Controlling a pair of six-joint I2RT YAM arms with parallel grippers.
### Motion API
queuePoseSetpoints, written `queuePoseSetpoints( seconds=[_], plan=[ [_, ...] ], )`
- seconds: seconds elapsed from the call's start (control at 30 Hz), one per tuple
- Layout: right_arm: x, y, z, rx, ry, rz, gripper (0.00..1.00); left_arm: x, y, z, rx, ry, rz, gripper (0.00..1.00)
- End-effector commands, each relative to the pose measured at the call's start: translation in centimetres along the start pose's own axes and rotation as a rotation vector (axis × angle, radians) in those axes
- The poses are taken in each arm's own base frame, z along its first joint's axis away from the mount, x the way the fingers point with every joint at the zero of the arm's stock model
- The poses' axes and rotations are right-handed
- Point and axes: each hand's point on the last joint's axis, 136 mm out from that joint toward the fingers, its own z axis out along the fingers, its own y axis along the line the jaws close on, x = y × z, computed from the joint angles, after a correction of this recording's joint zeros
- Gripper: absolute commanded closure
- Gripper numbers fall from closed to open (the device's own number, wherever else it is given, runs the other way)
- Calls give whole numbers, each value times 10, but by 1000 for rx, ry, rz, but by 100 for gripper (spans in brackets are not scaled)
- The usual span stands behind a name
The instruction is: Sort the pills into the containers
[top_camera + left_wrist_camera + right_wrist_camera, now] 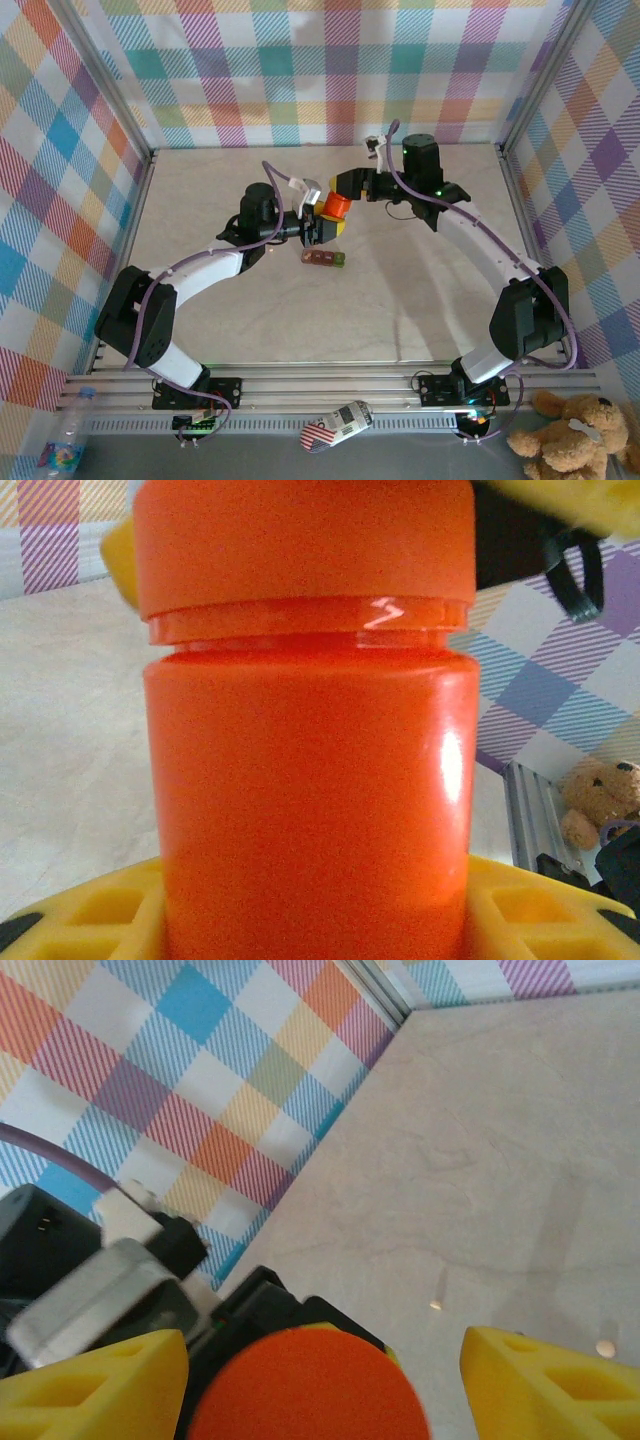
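Orange bottle (335,208) stood at centre of the top view, between my grippers. My left gripper (322,227) was clenched on its body, yellow fingers (90,920) against both sides. My right gripper (346,192) was spread about the cap (305,1385), one finger clear of it. Containers (325,258) lay on the table (250,320) just below the bottle, apart from both grippers. Two pale pills (437,1303) lay lower right in the right wrist view.

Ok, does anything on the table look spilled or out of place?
Yes: two small pale pieces, likely pills, lie loose on the bare table, not in the containers.
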Motion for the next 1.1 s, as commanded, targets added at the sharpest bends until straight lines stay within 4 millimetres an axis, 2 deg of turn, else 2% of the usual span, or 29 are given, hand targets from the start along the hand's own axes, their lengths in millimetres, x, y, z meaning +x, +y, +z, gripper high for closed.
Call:
queuePoseSetpoints(
  seconds=[0.0, 0.17, 0.3, 0.37, 0.5, 0.77, 1.0, 1.07],
  plan=[
    [8, -8, 1, 9, 24, 23, 28, -34, -16, -7, 33, -80, 101, 100],
    [12, -8, 2, -3, 32, 31, 32, -35, -16, -6, 35, -83, 100, 100],
    [12, -5, 3, -32, 26, 52, 49, -37, -13, -5, 24, -88, 91, 100],
    [13, -2, 6, -53, 27, 66, 50, -36, -10, -4, 13, -88, 83, 100],
    [18, 7, 13, -70, 41, 62, 43, -37, -7, -2, 4, -87, 75, 100],
    [19, 6, 13, -51, 25, 69, 60, -37, -4, -1, -15, -91, 71, 100],
    [24, -5, 17, 121, -78, 118, 66, -48, 17, -5, -224, -167, 108, 100],
    [27, -12, 23, 177, -111, 158, 66, -50, 15, -4, -278, -185, 150, 100]
  ],
)
